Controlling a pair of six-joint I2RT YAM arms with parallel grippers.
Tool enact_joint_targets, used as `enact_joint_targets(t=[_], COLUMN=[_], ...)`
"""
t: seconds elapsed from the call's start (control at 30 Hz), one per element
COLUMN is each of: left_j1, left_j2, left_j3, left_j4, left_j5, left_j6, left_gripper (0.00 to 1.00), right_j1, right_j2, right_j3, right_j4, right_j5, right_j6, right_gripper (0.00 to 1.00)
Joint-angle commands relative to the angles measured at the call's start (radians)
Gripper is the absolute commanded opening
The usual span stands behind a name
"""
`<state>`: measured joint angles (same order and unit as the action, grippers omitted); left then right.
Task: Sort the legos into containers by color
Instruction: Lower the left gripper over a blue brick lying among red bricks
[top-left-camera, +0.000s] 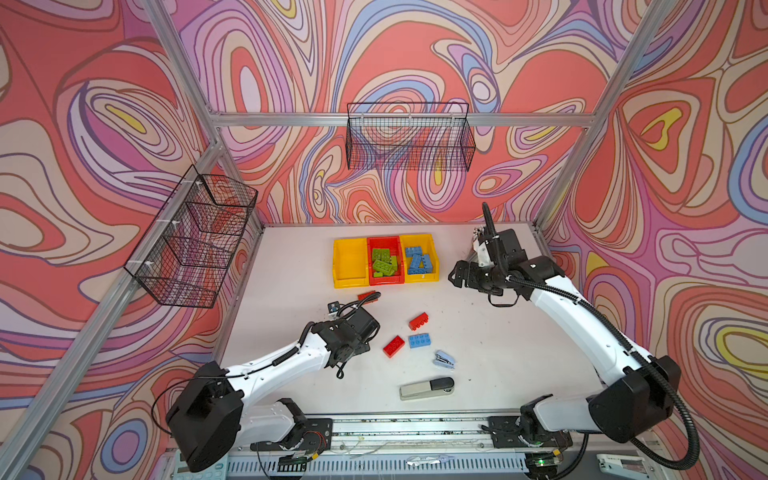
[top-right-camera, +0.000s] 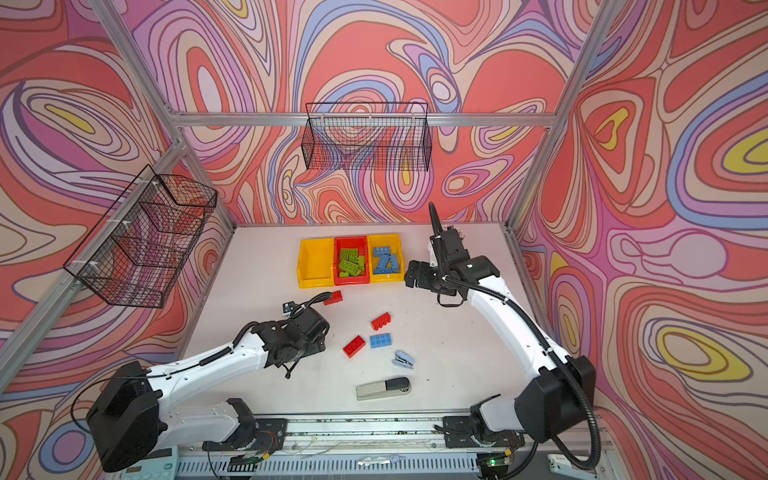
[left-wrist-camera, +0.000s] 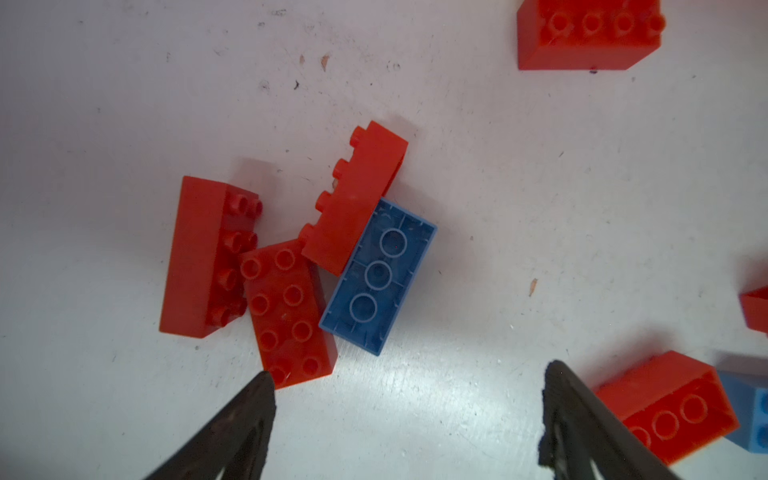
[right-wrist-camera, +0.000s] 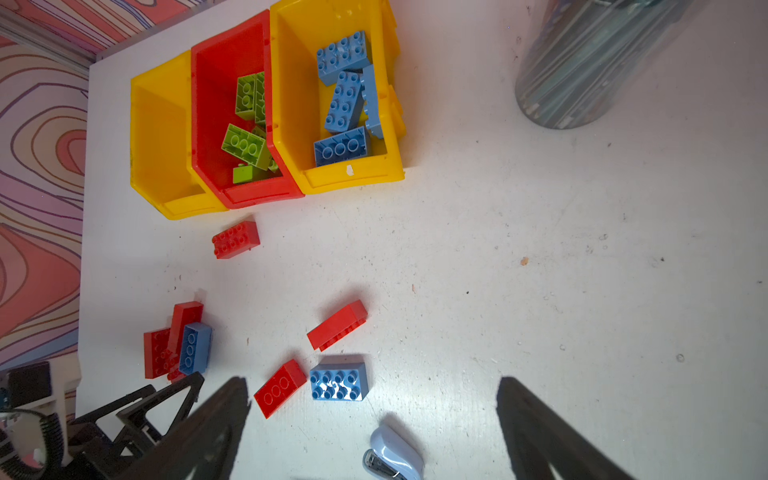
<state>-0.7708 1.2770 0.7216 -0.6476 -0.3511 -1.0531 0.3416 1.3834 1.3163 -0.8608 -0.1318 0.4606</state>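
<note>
legos in a red-blue huddle near wide-jawed left gripper; right gripper likewise; stapler nearby

White arms with black joints and ribbed black cables

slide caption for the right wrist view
Open right gripper facing loose red and blue legos; green legos in red bin, blue legos in one yellow bin, other yellow bin empty.
</note>
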Motion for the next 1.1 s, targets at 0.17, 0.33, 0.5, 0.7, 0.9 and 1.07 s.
enact_joint_targets(t=[0.17,0.33,0.5,0.7,0.9,1.07], left_j1=[0.054,0.102,0.142,0.154,0.238,0.327], left_j2=[0.124,0.130,0.165,0.227,0.243,0.247], left_j3=[0.032,0.043,0.056,0.082,0.111,0.114], left_j4=[0.088,0.105,0.128,0.134,0.098,0.094], left_j5=[0.047,0.053,0.082,0.082,0.069,0.082], left_j6=[0.047,0.102,0.149,0.167,0.190,0.211], left_gripper=[0.88,0.87,0.88,0.88,0.87,0.87], right_j1=[0.003,0.003,0.003,0.003,0.004,0.004], right_j2=[-0.044,-0.048,-0.049,-0.051,-0.038,-0.028], right_j3=[-0.006,-0.008,-0.020,-0.029,-0.022,-0.017], right_j4=[-0.028,-0.037,-0.030,-0.018,-0.015,-0.010], right_j5=[0.018,0.034,0.041,0.051,0.054,0.050], right_j6=[-0.003,0.001,0.012,0.030,0.033,0.041], right_gripper=[0.98,0.98,0.98,0.98,0.98,0.98])
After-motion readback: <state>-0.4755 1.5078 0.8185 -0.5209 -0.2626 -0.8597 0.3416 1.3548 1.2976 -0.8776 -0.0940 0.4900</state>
